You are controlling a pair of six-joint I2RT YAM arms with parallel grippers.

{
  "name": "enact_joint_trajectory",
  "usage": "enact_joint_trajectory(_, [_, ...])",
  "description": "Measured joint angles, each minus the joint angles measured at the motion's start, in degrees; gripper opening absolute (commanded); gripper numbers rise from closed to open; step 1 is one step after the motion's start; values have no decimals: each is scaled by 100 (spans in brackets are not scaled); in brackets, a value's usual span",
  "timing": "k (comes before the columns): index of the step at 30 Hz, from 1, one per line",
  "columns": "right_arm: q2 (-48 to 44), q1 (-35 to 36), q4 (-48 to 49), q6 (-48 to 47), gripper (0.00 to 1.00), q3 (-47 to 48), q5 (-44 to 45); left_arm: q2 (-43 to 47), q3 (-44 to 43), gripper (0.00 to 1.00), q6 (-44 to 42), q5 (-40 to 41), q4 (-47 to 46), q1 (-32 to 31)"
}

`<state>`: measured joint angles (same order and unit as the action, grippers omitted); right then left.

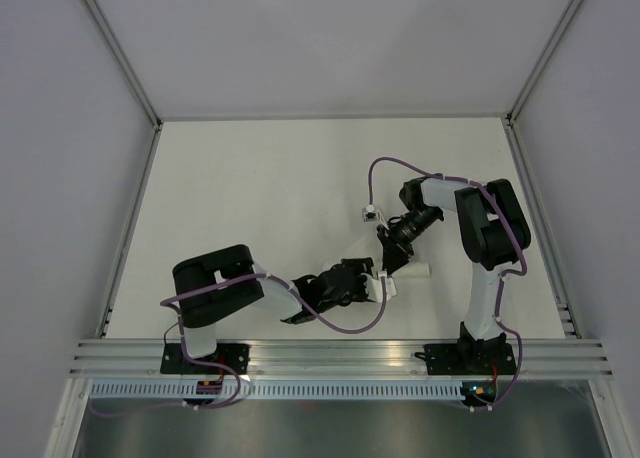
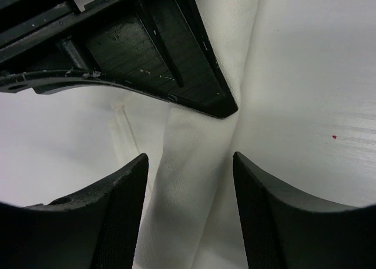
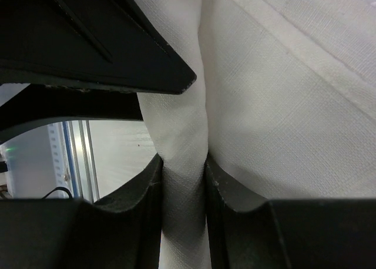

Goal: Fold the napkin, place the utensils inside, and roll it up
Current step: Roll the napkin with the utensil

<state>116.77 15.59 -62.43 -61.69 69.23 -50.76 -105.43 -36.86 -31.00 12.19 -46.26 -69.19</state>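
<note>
The napkin (image 1: 416, 271) lies as a slim white roll on the pale table, just in front of the right arm. My right gripper (image 3: 182, 160) is shut on the napkin (image 3: 282, 104), with the cloth pinched tight between both pads. My left gripper (image 2: 189, 157) straddles the same roll (image 2: 194, 134) with its jaws open and a gap on each side of the cloth. In the top view the left gripper (image 1: 388, 286) and the right gripper (image 1: 393, 263) nearly meet at the roll's left end. The utensils are hidden.
One finger of the right gripper (image 2: 158, 51) crosses the top of the left wrist view, close above the roll. An aluminium rail (image 1: 340, 356) runs along the near edge. White walls and frame posts (image 1: 130, 228) close in the table. A purple cable (image 1: 390, 163) loops over the right arm.
</note>
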Motion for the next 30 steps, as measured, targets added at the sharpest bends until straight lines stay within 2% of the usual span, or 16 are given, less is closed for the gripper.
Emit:
enact_joint_trajectory(6, [9, 0, -26, 22, 22, -11, -4, -197, -149, 59, -173, -22, -17, 0])
enact_joint_trajectory(9, [9, 0, -24, 35, 22, -11, -4, -282, -247, 48, -166, -72, 28, 0])
enact_joint_trajectory(11, [9, 0, -24, 37, 22, -11, -4, -337, -308, 45, -157, -87, 81, 0])
enact_joint_trajectory(12, [9, 0, -22, 39, 22, -15, -4, -352, -348, 37, -151, -96, 131, 0])
enact_joint_trajectory(14, [9, 0, -20, 44, 23, -17, -2, -369, -490, 28, -101, -118, 417, 4])
enact_joint_trajectory(15, [9, -4, -24, 50, 25, -22, 2, -372, -584, 23, -74, -122, 588, 7])
enact_joint_trajectory(17, [4, -26, -24, 59, 29, -35, 15, -369, -756, 18, -28, -166, 944, 22])
enact_joint_trajectory(18, [-11, -42, -13, 61, 35, -57, 13, -358, -807, 15, -11, -190, 1060, 31])
enact_joint_trajectory(24, [-356, -55, 195, 249, 55, -343, 57, -304, -1014, 6, 184, -616, 1528, 157])
enact_joint_trajectory(30, [-885, -50, 588, 542, 61, -638, 332, -304, -1200, 4, 433, -1029, 1825, 302])
